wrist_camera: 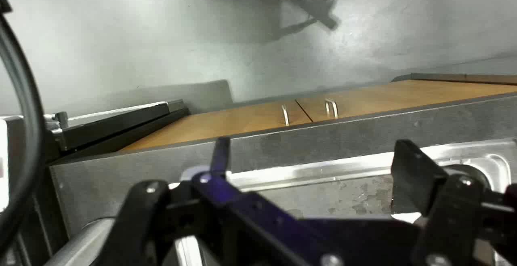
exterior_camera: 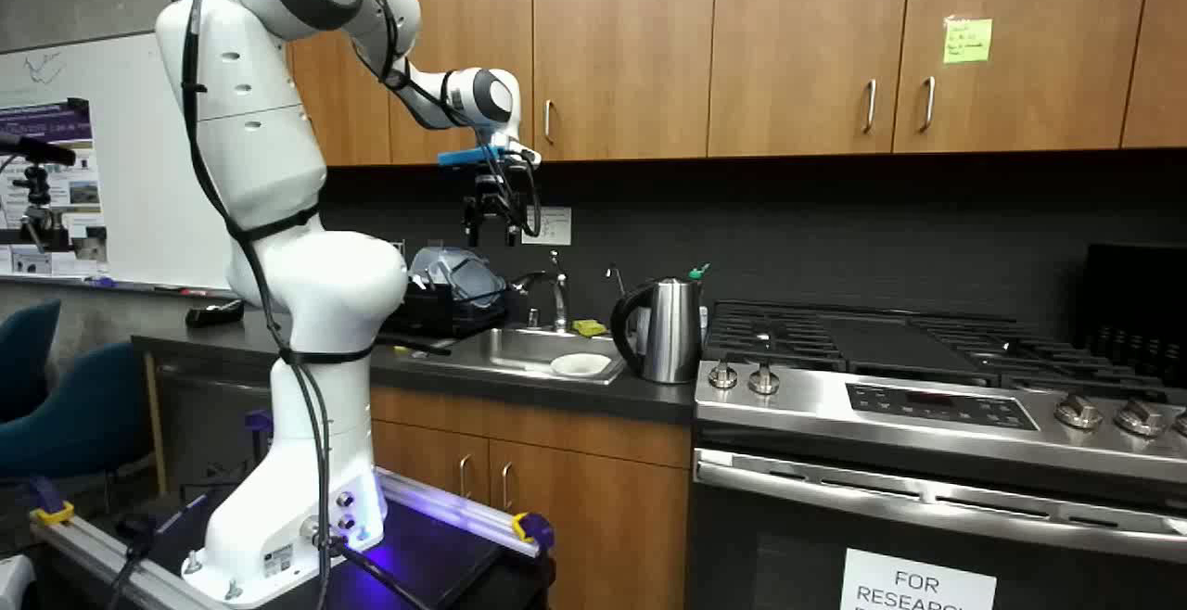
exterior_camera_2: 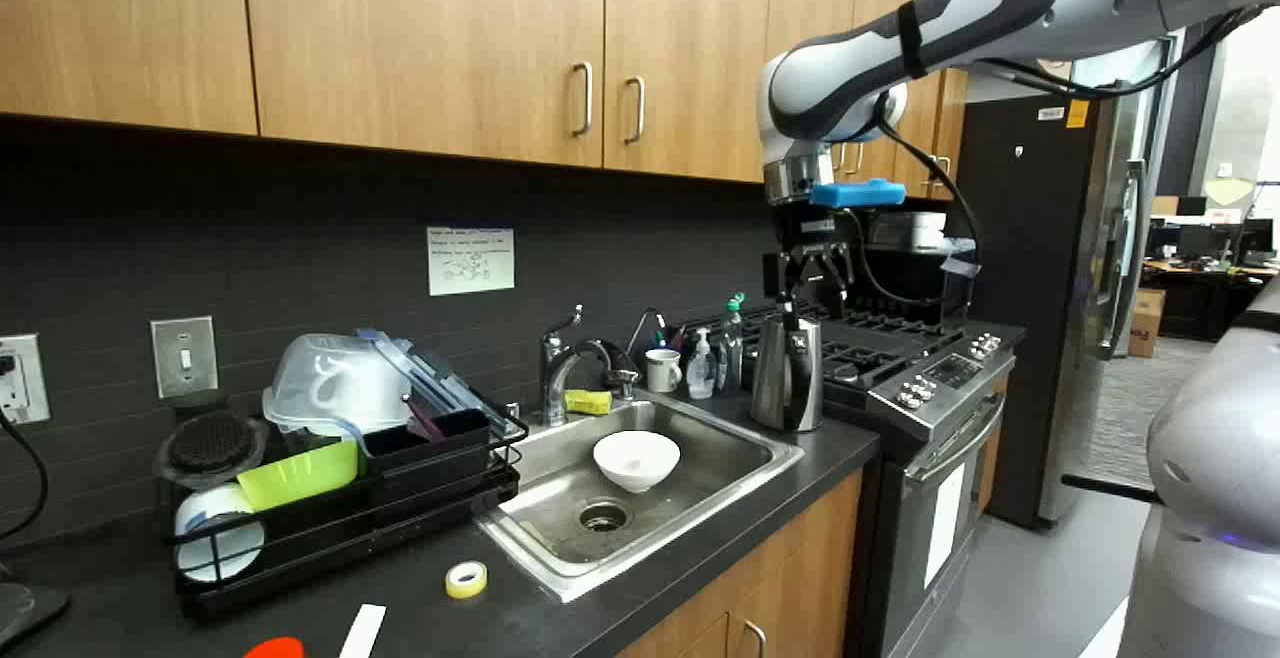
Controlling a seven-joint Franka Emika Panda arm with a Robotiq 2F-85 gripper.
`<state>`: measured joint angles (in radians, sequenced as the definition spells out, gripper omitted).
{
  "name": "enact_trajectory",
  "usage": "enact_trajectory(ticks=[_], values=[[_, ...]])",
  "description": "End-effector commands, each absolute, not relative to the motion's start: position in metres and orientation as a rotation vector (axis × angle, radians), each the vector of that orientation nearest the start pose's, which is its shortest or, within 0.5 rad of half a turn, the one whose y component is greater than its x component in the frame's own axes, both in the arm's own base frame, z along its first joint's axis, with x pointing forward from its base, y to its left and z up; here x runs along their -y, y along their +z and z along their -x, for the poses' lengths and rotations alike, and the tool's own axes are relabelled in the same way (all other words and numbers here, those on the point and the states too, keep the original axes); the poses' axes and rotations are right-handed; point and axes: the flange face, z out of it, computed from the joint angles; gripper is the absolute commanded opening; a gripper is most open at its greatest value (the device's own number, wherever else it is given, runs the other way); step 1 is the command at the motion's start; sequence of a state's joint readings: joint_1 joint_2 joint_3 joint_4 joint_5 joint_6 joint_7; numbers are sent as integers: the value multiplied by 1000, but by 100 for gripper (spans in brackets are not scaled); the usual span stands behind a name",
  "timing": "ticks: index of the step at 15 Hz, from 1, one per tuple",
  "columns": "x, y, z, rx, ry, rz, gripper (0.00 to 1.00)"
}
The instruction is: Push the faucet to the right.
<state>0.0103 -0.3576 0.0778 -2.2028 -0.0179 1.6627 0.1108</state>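
Over the kitchen counter (exterior_camera_2: pixel 440 528), a spread claw (exterior_camera: pixel 493 234) hung apart from the faucet (exterior_camera: pixel 560 299)

The white arm (exterior_camera: pixel 250 146) reached up and over, its claw pointing down. How wide it stood was clearest in the wrist view: two black pads (wrist_camera: pixel 416 177), well parted, with a strip of counter and the bright metal rim of the sink (exterior_camera_2: pixel 690 515) between them. That same view looked down on wooden cabinet doors (wrist_camera: pixel 242 122) and gray floor (wrist_camera: pixel 161 35).

Both exterior views put the faucet at the back edge of the sink, upright, near the dark wall (exterior_camera: pixel 835 221). A yellow sponge (exterior_camera_2: pixel 588 401) sat just beside it. Its curved spout was plainest to me in an exterior view, where the round drain (exterior_camera_2: pixel 604 516) could be made out as well; the white bowl (exterior_camera_2: pixel 637 458) in the sink showed in both exterior views.

How deep the claw hung was hard to judge by eye. It lined up over the steel kettle (exterior_camera_2: pixel 770 378) in an exterior view, yet it appeared up and to the left of the faucet, next to a paper note (exterior_camera: pixel 555 228), in an exterior view.

Lettering on a sheet of paper (exterior_camera: pixel 918 582) on the oven (exterior_camera: pixel 779 559), starting with FOR, could be read in an exterior view, which also took in blue chairs (exterior_camera: pixel 93 415) and a whiteboard (exterior_camera: pixel 139 174). The tall dark fridge (exterior_camera_2: pixel 1020 338) came into sight only in an exterior view.
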Motion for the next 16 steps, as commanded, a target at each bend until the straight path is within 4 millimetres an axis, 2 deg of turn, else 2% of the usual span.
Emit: enact_trajectory(ticks=[1, 14, 16], values=[[-39, 512, -424, -43, 286, 3191, 100], [-39, 512, -424, -43, 286, 3191, 100], [-41, 511, -427, -8, 292, 3234, 100]])
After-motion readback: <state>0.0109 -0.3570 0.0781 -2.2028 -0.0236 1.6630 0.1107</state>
